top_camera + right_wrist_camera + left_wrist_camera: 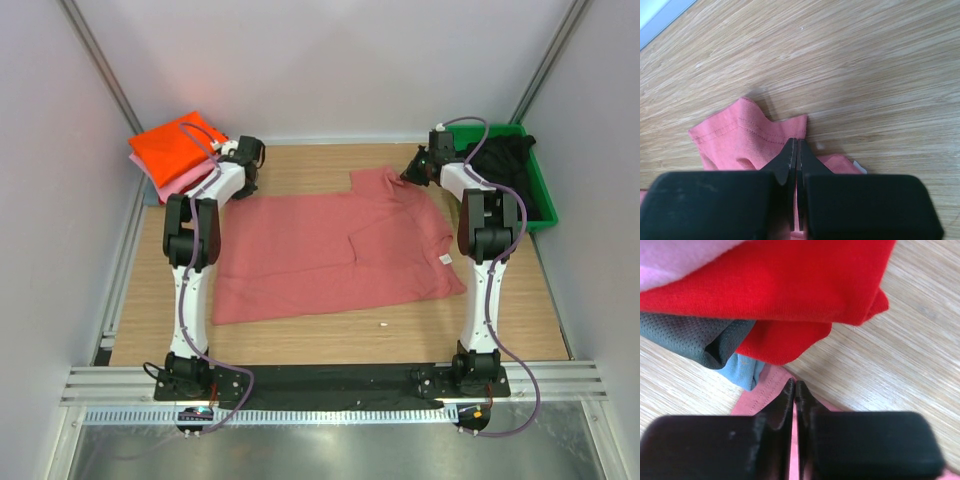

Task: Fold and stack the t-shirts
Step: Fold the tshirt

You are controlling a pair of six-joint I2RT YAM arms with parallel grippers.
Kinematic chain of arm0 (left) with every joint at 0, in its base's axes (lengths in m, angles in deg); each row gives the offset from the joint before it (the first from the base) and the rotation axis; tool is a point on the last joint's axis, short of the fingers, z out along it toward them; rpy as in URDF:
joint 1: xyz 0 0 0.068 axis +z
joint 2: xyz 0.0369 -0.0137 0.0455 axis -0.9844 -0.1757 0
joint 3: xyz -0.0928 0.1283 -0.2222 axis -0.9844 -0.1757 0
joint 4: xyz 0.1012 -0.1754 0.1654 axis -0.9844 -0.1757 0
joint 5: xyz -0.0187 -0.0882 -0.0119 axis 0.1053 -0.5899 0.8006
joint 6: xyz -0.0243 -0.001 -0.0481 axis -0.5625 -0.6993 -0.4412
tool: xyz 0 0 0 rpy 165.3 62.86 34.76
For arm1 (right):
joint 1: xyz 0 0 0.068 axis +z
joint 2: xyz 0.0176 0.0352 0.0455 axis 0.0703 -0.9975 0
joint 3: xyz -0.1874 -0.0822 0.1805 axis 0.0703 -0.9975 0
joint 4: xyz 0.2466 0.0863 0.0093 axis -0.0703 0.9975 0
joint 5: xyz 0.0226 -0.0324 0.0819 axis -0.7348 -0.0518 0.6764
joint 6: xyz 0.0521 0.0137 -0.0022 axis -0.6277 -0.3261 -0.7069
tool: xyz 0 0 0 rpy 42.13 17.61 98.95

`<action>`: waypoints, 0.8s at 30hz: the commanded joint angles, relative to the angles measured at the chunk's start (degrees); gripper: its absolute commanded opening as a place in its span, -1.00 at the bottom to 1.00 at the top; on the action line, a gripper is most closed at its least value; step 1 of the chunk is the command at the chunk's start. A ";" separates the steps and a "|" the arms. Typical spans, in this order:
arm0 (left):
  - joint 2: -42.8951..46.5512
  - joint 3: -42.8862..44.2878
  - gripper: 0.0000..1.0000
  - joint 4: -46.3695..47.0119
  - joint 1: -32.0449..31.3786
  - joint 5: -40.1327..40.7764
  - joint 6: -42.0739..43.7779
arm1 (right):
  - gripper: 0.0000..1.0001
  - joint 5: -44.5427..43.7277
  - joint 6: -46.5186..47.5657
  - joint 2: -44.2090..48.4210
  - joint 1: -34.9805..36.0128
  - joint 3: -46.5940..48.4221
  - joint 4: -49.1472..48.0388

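Both grippers are clenched on the salmon-red t-shirt [330, 255], which I see spread flat mid-frame on the table [300, 340]. The left gripper [794, 386] pinches its upper-left edge just beside the folded stack [178, 148]; the right gripper [796, 142] pinches its upper-right corner.

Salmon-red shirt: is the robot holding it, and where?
Yes. The left gripper pinches the salmon-red t-shirt at its far left corner, the right gripper at its far right corner.
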 commanded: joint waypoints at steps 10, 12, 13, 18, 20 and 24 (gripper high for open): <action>4.37 -1.05 -1.00 -2.11 -1.17 1.13 0.09 | -0.97 2.02 1.30 6.90 -0.29 -2.42 -4.47; 6.21 -1.41 -1.00 -3.16 -1.78 1.57 0.09 | -0.97 2.37 1.91 9.09 -0.29 -3.39 -5.17; 6.74 -1.67 -1.00 -3.78 -1.96 1.57 -0.35 | -0.97 2.20 2.35 9.71 -0.29 -4.62 -6.14; 11.30 -2.55 -1.00 -8.52 -2.75 2.19 -1.23 | -0.97 2.99 4.64 15.15 -0.29 -6.03 -6.41; 13.07 -3.43 -1.00 -9.75 -2.84 2.10 -1.15 | -0.97 3.43 5.86 16.48 -0.20 -6.91 -6.59; 17.28 -5.89 -1.00 -10.81 -3.28 1.57 -0.88 | -0.97 3.16 6.57 18.41 -0.20 -6.39 -3.34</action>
